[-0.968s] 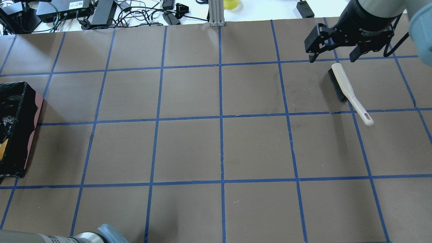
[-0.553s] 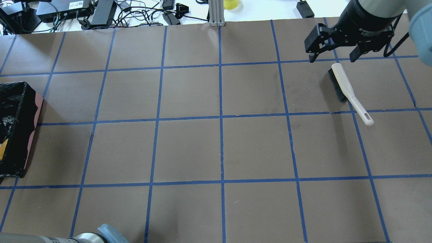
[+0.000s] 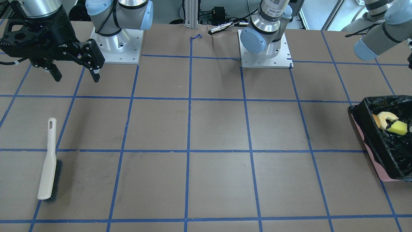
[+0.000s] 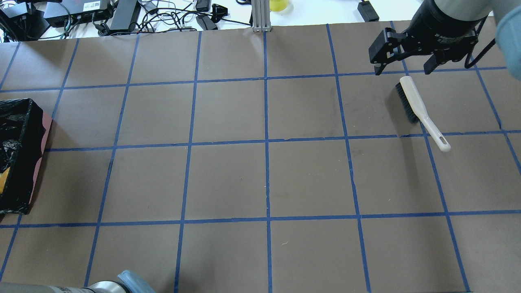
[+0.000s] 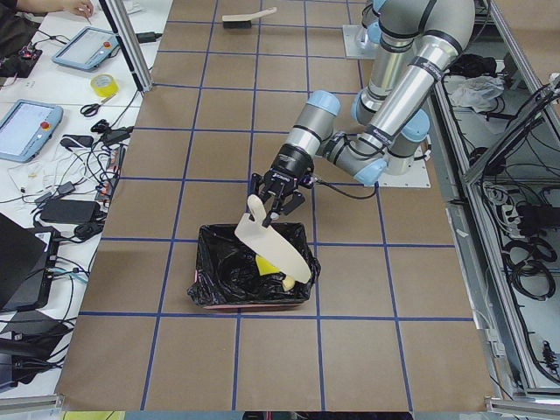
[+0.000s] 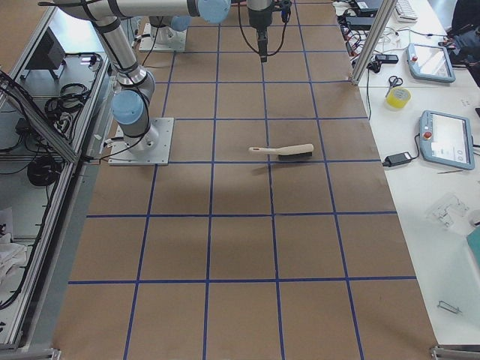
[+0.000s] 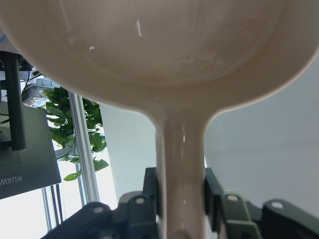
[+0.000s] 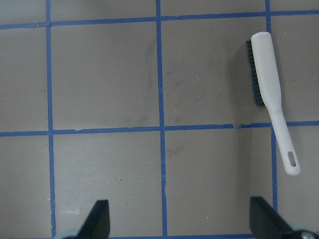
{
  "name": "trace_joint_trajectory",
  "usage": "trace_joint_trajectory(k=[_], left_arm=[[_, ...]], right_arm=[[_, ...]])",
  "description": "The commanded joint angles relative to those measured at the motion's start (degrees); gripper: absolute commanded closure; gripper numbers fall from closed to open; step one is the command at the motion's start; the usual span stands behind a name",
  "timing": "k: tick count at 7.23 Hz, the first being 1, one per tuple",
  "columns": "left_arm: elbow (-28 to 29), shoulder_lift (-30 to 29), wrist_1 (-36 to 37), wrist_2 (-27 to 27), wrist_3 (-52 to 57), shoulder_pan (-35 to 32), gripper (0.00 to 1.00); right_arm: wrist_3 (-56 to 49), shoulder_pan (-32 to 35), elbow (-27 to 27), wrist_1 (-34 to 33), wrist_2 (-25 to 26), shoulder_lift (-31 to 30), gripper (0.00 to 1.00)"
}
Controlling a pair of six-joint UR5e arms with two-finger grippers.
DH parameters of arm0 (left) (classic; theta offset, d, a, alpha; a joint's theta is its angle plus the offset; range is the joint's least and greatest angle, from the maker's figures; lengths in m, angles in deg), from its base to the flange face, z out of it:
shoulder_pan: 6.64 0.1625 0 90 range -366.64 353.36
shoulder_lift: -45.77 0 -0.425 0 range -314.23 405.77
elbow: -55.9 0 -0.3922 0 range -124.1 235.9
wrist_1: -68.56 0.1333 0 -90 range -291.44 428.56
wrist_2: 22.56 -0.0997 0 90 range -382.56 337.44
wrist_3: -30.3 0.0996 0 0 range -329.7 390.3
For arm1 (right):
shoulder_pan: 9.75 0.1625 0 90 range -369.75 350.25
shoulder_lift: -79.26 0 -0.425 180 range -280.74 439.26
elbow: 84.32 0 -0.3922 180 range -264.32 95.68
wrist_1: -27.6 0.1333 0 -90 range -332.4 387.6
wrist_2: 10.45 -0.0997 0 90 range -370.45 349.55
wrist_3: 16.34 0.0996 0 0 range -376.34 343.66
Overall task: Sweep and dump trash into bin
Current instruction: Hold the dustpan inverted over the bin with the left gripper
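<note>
The bin [image 3: 379, 141], pink with a black bag liner, sits at the table's end on my left, and also shows in the overhead view [image 4: 36, 134]. In it lie the yellow-orange lump [image 3: 376, 120], the cream crescent [image 3: 386, 117] and the green-and-yellow sponge piece [image 3: 397, 128]. My left gripper [image 7: 182, 194] is shut on the handle of the beige dustpan [image 5: 276, 245] and holds it tilted, mouth down, over the bin [image 5: 219, 271]. My right gripper [image 4: 403, 70] is open and empty, raised above the table near the brush's head.
A beige hand brush with black bristles [image 4: 415, 101] lies flat on the table on my right side, and also shows in the right wrist view [image 8: 269, 84]. Cables and electronics [image 4: 122, 16] lie beyond the far table edge. An aluminium post [image 4: 260, 16] stands at the far edge.
My right gripper has drifted very slightly to the right and stays open. The brush and the bin have not moved.
</note>
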Motion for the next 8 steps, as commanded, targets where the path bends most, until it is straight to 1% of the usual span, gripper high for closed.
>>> trace_joint_trajectory(k=[1, 2, 3, 4, 5, 6, 8], left_arm=[[0.11, 0.42, -2.77, 0.13, 0.29, -0.01, 1.00], [1.94, 0.78, -9.59, 0.21, 0.38, 0.08, 1.00], [7.00, 1.21, -23.49, 0.39, 0.47, 0.08, 1.00], [14.19, 1.31, -41.30, 1.00, 0.03, -0.01, 1.00], [20.35, 0.96, -56.27, 1.35, -2.49, -0.35, 1.00], [24.15, -0.70, -63.46, 1.53, -5.04, -0.27, 1.00], [27.08, -0.80, -77.26, 4.69, -14.07, -0.53, 1.00]], right_arm=[[0.04, 0.00, -0.09, 0.00, -0.29, -0.01, 0.00], [-0.05, 0.00, -0.09, 0.00, -0.21, -0.10, 0.00], [0.04, 0.00, -0.09, 0.00, -0.30, -0.10, 0.00], [0.04, 0.00, -0.09, 0.00, -0.30, -0.10, 0.00], [0.04, 0.00, -0.09, 0.09, -0.30, -0.10, 0.00], [0.04, 0.00, -0.09, 0.00, -0.56, -0.01, 0.00], [0.04, 0.09, -0.09, 0.00, -0.73, -0.01, 0.00]])
